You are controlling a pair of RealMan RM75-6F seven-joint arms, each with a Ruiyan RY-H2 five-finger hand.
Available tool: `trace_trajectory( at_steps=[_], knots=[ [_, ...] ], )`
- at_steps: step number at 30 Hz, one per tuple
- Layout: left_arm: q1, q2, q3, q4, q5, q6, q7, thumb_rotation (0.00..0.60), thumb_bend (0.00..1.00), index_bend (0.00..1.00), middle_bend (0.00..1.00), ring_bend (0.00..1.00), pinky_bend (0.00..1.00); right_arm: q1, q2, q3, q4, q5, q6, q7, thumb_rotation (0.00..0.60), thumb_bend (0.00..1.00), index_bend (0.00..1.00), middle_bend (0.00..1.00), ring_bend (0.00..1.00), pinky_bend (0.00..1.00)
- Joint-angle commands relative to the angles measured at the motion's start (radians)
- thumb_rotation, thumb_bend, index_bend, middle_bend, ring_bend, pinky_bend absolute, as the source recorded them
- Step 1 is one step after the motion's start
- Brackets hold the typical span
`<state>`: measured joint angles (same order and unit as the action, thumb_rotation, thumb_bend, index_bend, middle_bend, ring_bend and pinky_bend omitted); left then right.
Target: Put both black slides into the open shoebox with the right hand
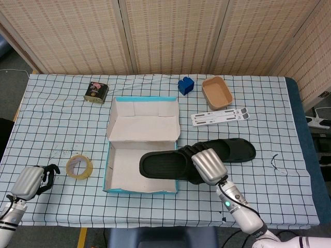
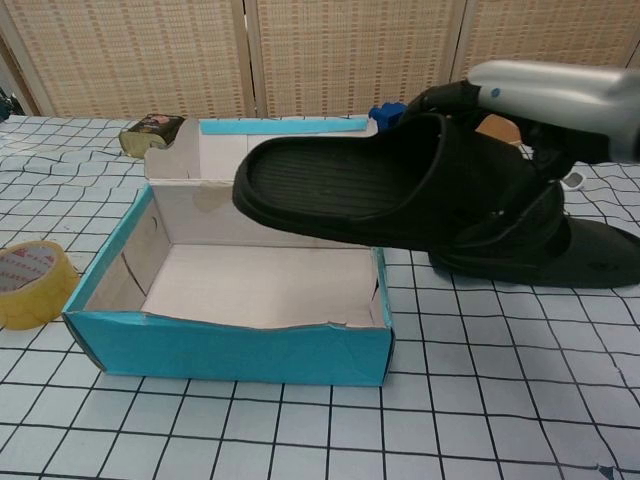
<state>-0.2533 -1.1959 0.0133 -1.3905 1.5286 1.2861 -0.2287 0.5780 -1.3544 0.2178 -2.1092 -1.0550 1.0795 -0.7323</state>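
The first black slide [image 2: 400, 185] is held clamped in the fingers of the right hand [image 1: 208, 166] above the open shoebox [image 1: 111, 175], the second slide [image 1: 239, 149] is left on the table, and lowering and release are judged to be required next.

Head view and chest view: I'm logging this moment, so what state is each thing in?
Shoebox: open, lid flap upright, nothing resting inside.
Held slide: gripped by the right hand, in the air, partly over the shoebox.
Other slide: flat on the table.
Left hand: fingers curled, holding nothing.
Tape roll: lying flat.
Tan bowl: upright.
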Motion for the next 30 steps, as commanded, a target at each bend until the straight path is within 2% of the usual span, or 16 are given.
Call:
trace_trajectory(
  at_steps=[1, 7, 10, 16, 22, 30],
  knots=[
    [0.001, 0.001, -0.001, -0.003, 0.003, 0.006, 0.000, 0.600, 0.74, 0.46, 0.59, 0.64, 0.57, 0.139, -0.132, 0.052, -0.005, 0.185, 0.002, -0.142, 0.600, 0.00, 0.59, 0.49, 0.32, 0.20],
    [0.000, 0.003, 0.000, -0.003, -0.002, -0.001, 0.001, 0.600, 0.73, 0.46, 0.59, 0.64, 0.57, 0.263, -0.258, 0.078, 0.048, 0.326, 0.043, -0.215, 0.600, 0.00, 0.59, 0.49, 0.32, 0.20],
    [0.001, 0.008, 0.000, -0.004, 0.001, 0.003, -0.006, 0.600, 0.73, 0.46, 0.59, 0.64, 0.57, 0.305, -0.305, 0.074, 0.075, 0.371, 0.071, -0.234, 0.600, 0.00, 0.59, 0.49, 0.32, 0.20],
    [0.004, 0.013, -0.001, -0.005, 0.003, 0.010, -0.023, 0.600, 0.73, 0.46, 0.59, 0.64, 0.57, 0.334, -0.330, 0.023, 0.124, 0.402, 0.105, -0.254, 0.600, 0.00, 0.59, 0.49, 0.32, 0.20],
    [0.001, 0.012, 0.000, -0.009, 0.002, 0.001, -0.014, 0.600, 0.73, 0.46, 0.59, 0.64, 0.57, 0.350, -0.345, 0.003, 0.190, 0.448, 0.066, -0.208, 0.600, 0.00, 0.59, 0.49, 0.32, 0.20],
    [0.001, 0.015, 0.001, -0.013, -0.001, -0.003, -0.014, 0.600, 0.73, 0.46, 0.59, 0.64, 0.57, 0.366, -0.394, -0.008, 0.282, 0.391, 0.034, -0.120, 0.600, 0.00, 0.59, 0.49, 0.32, 0.20]
  ],
)
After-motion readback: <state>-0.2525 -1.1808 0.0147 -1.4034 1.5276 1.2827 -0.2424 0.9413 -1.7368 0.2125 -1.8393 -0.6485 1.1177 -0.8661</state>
